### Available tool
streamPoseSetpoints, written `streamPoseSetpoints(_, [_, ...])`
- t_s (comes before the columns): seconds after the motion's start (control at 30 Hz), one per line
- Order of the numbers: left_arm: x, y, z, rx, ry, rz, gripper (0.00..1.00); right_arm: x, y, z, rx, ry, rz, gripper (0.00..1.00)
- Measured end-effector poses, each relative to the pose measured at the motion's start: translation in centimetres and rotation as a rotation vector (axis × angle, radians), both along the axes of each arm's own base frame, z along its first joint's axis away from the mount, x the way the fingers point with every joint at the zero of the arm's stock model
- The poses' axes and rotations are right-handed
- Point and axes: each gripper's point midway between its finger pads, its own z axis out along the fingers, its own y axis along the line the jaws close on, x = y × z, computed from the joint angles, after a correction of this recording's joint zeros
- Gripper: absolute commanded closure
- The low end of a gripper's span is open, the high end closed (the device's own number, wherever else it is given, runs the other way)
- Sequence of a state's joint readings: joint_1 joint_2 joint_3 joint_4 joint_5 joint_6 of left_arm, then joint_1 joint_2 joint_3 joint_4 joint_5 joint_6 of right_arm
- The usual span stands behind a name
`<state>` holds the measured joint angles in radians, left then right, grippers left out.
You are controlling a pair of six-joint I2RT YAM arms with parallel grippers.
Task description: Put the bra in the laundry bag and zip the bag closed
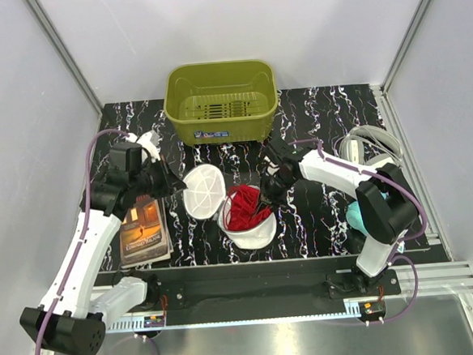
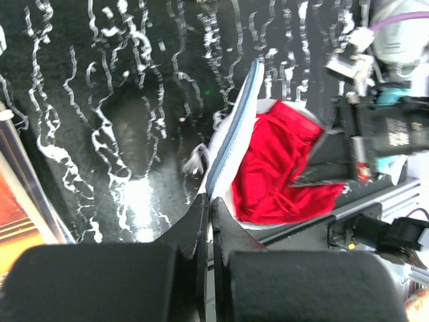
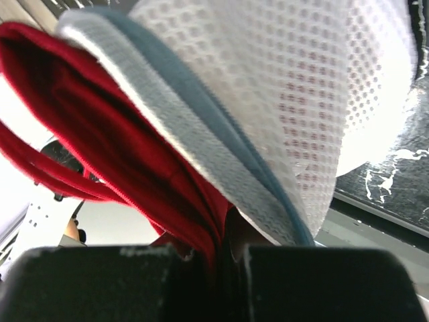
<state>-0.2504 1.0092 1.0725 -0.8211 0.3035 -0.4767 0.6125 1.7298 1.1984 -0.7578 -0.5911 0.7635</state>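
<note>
The left gripper (image 2: 208,204) pinches the open flap of the white round mesh laundry bag (image 1: 203,193). The right gripper (image 3: 224,247) clamps the bright red fabric bra (image 1: 243,208) inside it.

Cannot tell in the right wrist view whether the right gripper (image 3: 224,253) pinches only the bright red soft fabric bra (image 3: 120,147) or also the rim of the white round mesh laundry bag (image 3: 268,87): dark and blurred there, with both cut off by the frame's edges. Seen from above only in part: the bra's lower folds, sunk inside the bag, and, right of the bag, a teal rounded item (image 1: 354,216) behind the right arm (image 1: 333,171).
</note>
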Motion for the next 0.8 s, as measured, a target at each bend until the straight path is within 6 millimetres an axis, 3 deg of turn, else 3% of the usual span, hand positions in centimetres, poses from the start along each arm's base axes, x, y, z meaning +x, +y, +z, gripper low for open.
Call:
streamPoseSetpoints(0.27, [-1.2,-1.7,2.9,-0.047,-0.055,-0.063,1.0,0.1,-1.4,-1.1,-0.085,-0.029,0.007,1.0])
streamPoseSetpoints(0.47, [-1.6,-2.5,3.4,-0.071,-0.044,-0.067,1.0,0.4,-1.6,-1.0,-0.088,-0.109,0.092,1.0])
streamPoseSetpoints(0.8, [2.0,-3.0,5.7,-0.04,-0.075,-0.027,1.0,-0.9,-2.4,0.3,-0.024,-0.281,0.297,1.0])
